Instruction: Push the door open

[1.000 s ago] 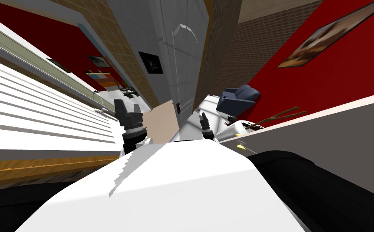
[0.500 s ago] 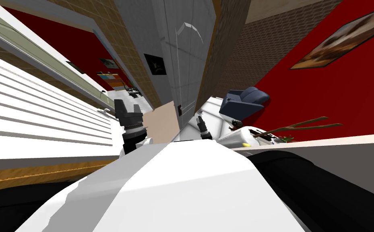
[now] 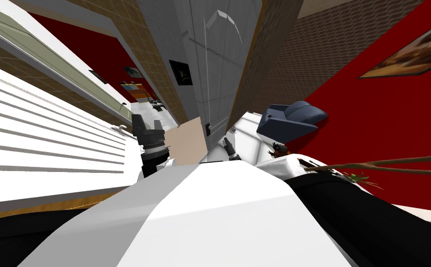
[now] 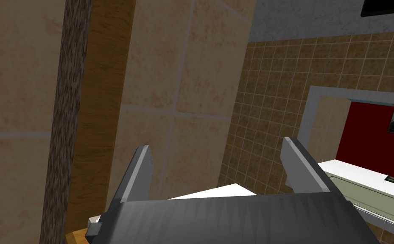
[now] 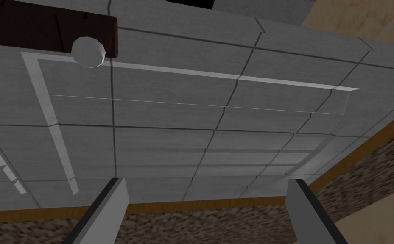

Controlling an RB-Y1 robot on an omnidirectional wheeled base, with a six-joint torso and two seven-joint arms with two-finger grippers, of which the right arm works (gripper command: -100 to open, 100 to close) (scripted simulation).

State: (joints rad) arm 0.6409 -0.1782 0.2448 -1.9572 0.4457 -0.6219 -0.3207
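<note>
The right hand, fingers apart, points at the grey door.

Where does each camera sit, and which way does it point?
Head view: on the head, steeply down at the grey door; left gripper and right gripper show small.
Left wrist view: on the left hand, facing a brown tiled wall between its open fingers.
Right wrist view: on the right hand, facing the door and its round knob, fingers open.
Shared: head and right wrist views both show the door.
</note>
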